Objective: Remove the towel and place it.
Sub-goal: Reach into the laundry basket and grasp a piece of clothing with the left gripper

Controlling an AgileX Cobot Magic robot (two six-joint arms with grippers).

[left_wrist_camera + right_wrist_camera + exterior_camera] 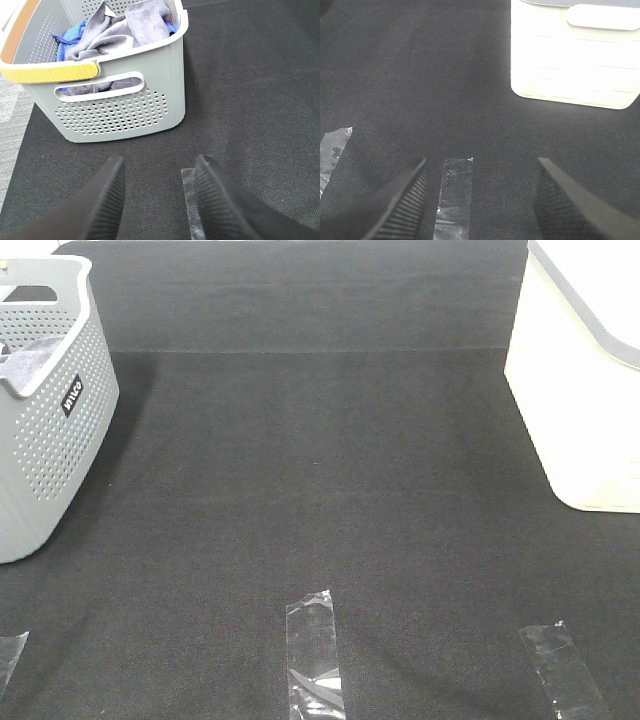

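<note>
**Left gripper** (pixel 159 160): fingers partly open, holding nothing; hangs low over the mat (pixel 320 470), short of the basket.

**Right gripper** (pixel 482 162): fingers likewise parted and empty, above a tape strip (pixel 455 195), facing the white bin.

**Basket** (pixel 115 115): grey, perforated, with a yellow handle (pixel 50 72) on its near rim. It stands at the left edge of the mat.

**Towel** (pixel 107 32): grey-lavender, crumpled inside the basket and lying against the blue cloth (pixel 67 40).

**White bin** (pixel 575 390): at the far right, well apart from the basket.

**Hazards, judged**
- A pinch taken too low or too far left may catch the blue cloth and lift it along.
- A long towel pulled sideways could drag on the rim or handle and tip or slide the light basket.
- A grasp on a loose fold may slip.

**Room**
- The mat between basket and bin is open and wide.
- The basket wall and rim bound the reach on the left, and the bin wall bounds it on the right.
- A straight lift upward looks the safest exit.
</note>
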